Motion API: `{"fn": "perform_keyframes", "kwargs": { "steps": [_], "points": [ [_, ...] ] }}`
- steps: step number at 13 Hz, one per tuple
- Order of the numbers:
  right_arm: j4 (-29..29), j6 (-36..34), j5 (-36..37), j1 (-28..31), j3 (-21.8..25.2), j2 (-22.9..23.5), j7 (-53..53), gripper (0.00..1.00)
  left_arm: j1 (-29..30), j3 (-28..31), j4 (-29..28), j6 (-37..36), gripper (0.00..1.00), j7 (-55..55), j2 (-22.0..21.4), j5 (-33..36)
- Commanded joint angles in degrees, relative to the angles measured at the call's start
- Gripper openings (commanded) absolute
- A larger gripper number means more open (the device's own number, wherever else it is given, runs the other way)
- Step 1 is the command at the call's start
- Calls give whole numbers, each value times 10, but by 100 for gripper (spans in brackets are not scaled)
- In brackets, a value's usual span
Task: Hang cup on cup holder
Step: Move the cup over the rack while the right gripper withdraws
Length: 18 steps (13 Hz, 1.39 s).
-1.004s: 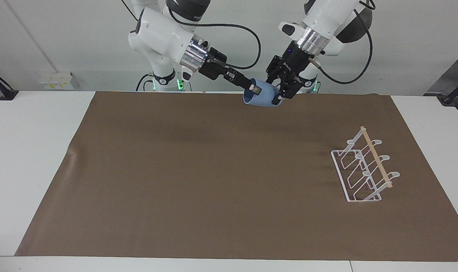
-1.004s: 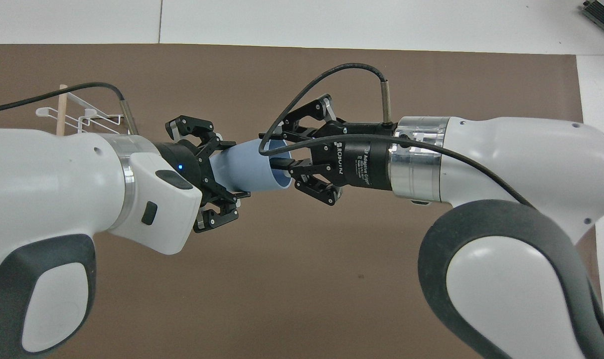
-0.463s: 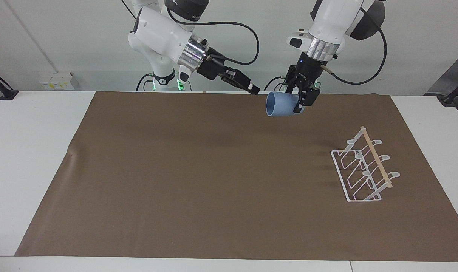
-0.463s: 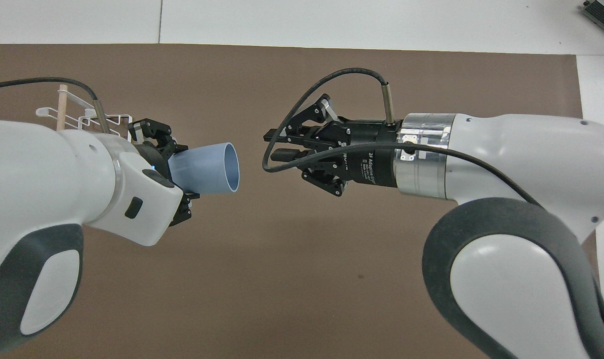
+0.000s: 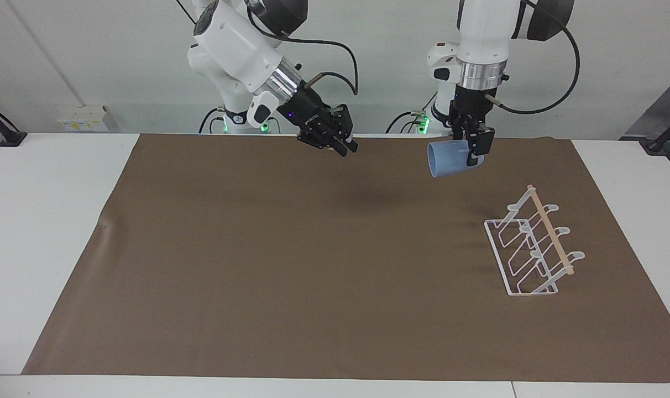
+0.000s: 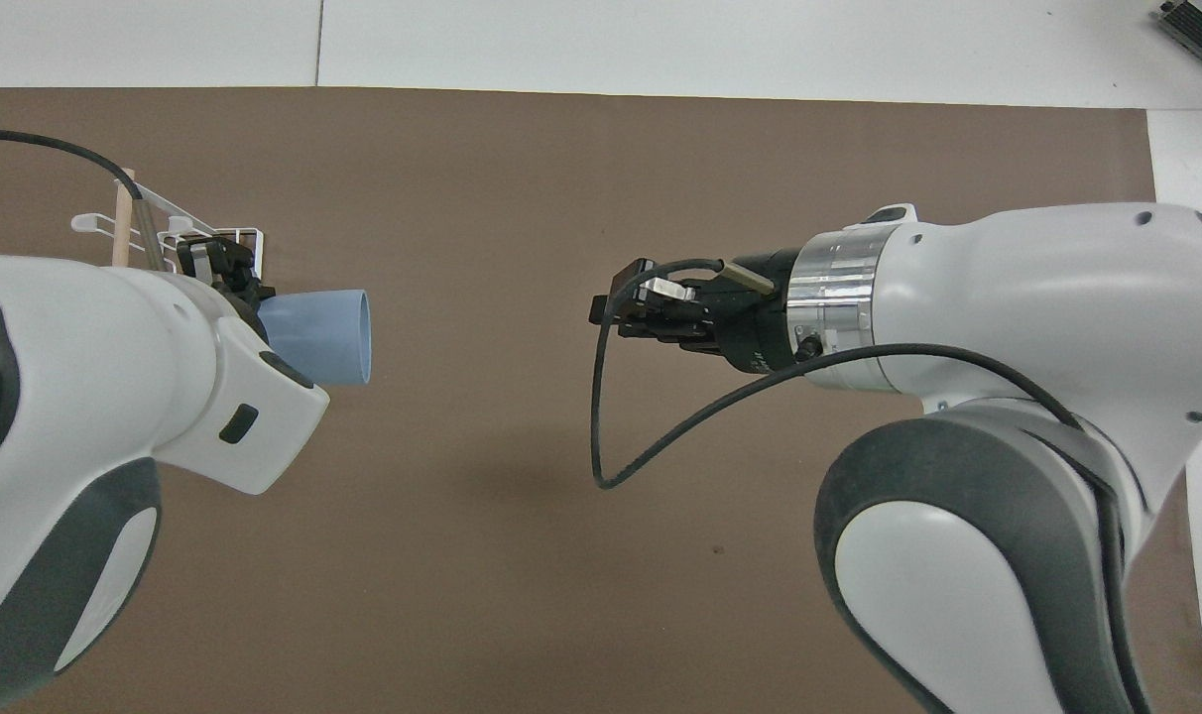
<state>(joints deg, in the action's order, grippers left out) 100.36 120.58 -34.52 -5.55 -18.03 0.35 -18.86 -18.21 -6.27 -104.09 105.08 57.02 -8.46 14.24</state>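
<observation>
1. My left pincer [image 5: 475,152] was clamped on the base end of the cup [image 5: 447,158], holding it in the air over the brown mat [image 5: 291,260] at the left arm's end of the table [image 5: 53,188].
2. The cup lay on its side in that grip, its open mouth turned toward the right arm's end of the table, its darker inside showing in the overhead view [image 6: 364,335].
3. My right pincer [image 5: 343,146] hung empty in the air over the mat's edge nearest my bases, well apart from the cup; I cannot tell whether its fingers met.
4. The cup holder [image 5: 534,246] stood on the mat toward the left arm's end of the table, farther from me than the spot under the cup, and touched nothing else.
5. Its white wire prongs slanted up from the rectangular base, and its wooden rod [image 5: 549,229] ran along the top.
6. No cup hung on the cup holder yet.
</observation>
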Motion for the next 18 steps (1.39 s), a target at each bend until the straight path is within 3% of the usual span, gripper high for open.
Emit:
{"fn": "perform_keyframes", "kwargs": {
  "steps": [1,3,6,8,12,16,18],
  "points": [
    [-34,-66,130,12,-2,-3,60,30,12,-2,-30,12,0,8,-6,61],
    [-59,-118,238,12,-3,-3,94,30,31,-1,-30,-35,0,2,17,89],
    [-87,-198,336,12,0,-3,114,31,29,-1,-24,-39,0,1,36,211],
    [-94,-245,369,30,0,-4,113,32,29,-1,0,-45,0,2,83,257],
    [-90,-278,373,94,-1,-8,152,40,50,3,62,-39,0,4,156,277],
    [-63,-278,365,118,-1,-18,162,61,62,4,79,-18,0,4,171,289],
    [-46,-278,362,118,-1,-28,154,78,63,7,75,0,0,-2,173,321]
  ]
}}
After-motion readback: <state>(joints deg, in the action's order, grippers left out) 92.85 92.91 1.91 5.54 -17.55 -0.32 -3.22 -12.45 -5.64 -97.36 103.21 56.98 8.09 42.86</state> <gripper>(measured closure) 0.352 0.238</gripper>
